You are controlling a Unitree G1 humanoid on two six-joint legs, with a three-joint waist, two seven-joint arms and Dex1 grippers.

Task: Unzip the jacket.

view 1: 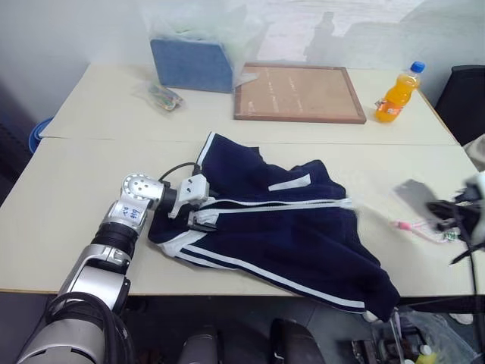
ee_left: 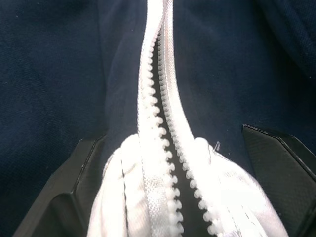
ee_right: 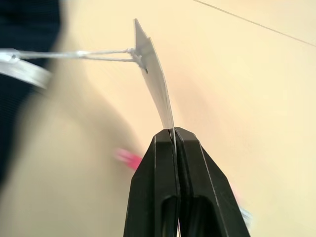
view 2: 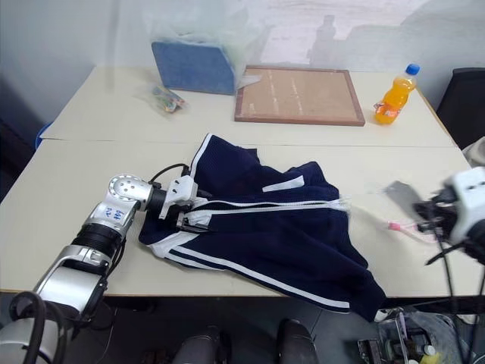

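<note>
Around: an orange soda bottle (view 1: 397, 94), a cork board (view 1: 298, 93) and a blue folded cloth in clear plastic (view 1: 192, 62) lie at the table's (view 1: 68, 189) far side, well apart from the jacket.
Jacket (view 1: 288, 235): spread flat mid-table, near the front edge.
Zipper (view 1: 280, 204): runs left to right, teeth parted at the left end.
Left gripper (view 1: 198, 214): jaws wide, straddling the zipper's white end.
Right gripper (ee_right: 176, 132): jaws clamped on the paper tag (ee_right: 155, 89).

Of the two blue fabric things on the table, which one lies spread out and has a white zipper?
The navy jacket at the near edge, spread flat with white stripes. The lighter blue folded cloth stands at the far side in clear plastic.
</note>
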